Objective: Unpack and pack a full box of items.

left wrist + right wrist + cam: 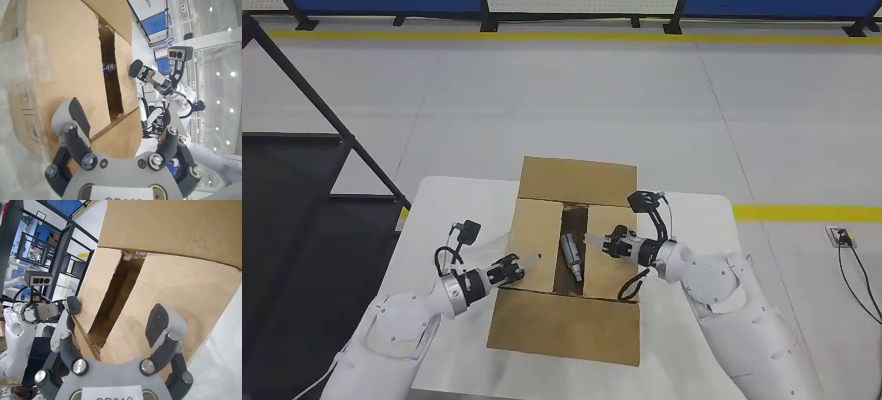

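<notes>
A brown cardboard box stands in the middle of the white table. Its far and near outer flaps are folded out, and the two inner flaps lie nearly flat with a gap between them. Through the gap I see a grey bottle-like item, which looks blue and silver in the left wrist view. My left gripper is open at the box's left inner flap, nothing between its fingers. My right gripper is open at the right inner flap, over its edge. Each wrist view catches the opposite gripper across the box.
A black metal rack stands off the table's left side. Yellow floor lines run beyond the table. Bare table surface lies on both sides of the box, and the near outer flap overhangs toward the front edge.
</notes>
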You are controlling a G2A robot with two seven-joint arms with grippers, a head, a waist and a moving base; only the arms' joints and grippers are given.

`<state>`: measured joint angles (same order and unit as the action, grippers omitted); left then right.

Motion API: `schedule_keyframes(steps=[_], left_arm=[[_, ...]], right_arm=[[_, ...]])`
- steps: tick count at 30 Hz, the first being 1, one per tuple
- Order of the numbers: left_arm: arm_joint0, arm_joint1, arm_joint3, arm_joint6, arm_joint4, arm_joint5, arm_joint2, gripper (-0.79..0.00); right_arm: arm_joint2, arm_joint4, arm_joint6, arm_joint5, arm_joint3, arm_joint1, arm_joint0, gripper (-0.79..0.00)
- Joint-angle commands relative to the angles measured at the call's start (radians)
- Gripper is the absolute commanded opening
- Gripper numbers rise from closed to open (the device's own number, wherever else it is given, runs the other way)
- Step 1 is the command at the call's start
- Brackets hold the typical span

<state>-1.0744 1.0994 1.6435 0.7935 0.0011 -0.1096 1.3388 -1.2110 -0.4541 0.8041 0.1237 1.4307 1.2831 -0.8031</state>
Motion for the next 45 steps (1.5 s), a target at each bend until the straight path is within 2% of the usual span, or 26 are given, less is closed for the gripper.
schedule_keyframes(steps=[1, 8, 13, 17, 22, 27, 33, 39, 45], left_arm=[[-0.027, -0.007, 0.044, 0.01, -0.006, -0.013, 0.035, 0.0], [-0.179, -0.037, 0.182, 0.096, -0.052, -0.049, 0.228, 0.0], [-0.315, -0.058, 0.179, 0.205, -0.121, -0.084, 0.39, 0.0], [-0.401, -0.07, 0.143, 0.332, -0.191, -0.109, 0.464, 0.0], [-0.422, -0.081, 0.114, 0.468, -0.168, -0.172, 0.43, 0.0], [-0.399, -0.083, 0.106, 0.486, -0.138, -0.193, 0.354, 0.0], [-0.371, -0.081, 0.08, 0.449, -0.138, -0.19, 0.275, 0.0], [-0.368, -0.08, 0.089, 0.426, -0.157, -0.194, 0.229, 0.0], [-0.367, -0.083, 0.113, 0.39, -0.166, -0.19, 0.213, 0.0]], right_arm=[[-0.009, 0.015, 0.005, 0.006, 0.005, -0.002, 0.0, 0.0], [-0.077, 0.09, 0.012, 0.003, 0.068, -0.014, 0.003, 0.0], [-0.11, 0.083, 0.005, -0.027, 0.094, -0.021, 0.002, 0.0], [-0.11, 0.083, 0.005, -0.027, 0.094, -0.021, 0.002, 0.0], [-0.11, 0.085, 0.0, -0.028, 0.093, -0.02, -0.001, 0.0], [-0.097, 0.103, -0.118, -0.065, -0.021, -0.012, 0.046, 0.0], [-0.014, 0.083, -0.25, -0.057, -0.297, 0.016, 0.202, 0.0], [0.066, 0.113, -0.376, 0.017, -0.611, 0.057, 0.352, 0.0], [0.111, 0.209, -0.315, 0.157, -0.838, 0.096, 0.458, 0.0]])
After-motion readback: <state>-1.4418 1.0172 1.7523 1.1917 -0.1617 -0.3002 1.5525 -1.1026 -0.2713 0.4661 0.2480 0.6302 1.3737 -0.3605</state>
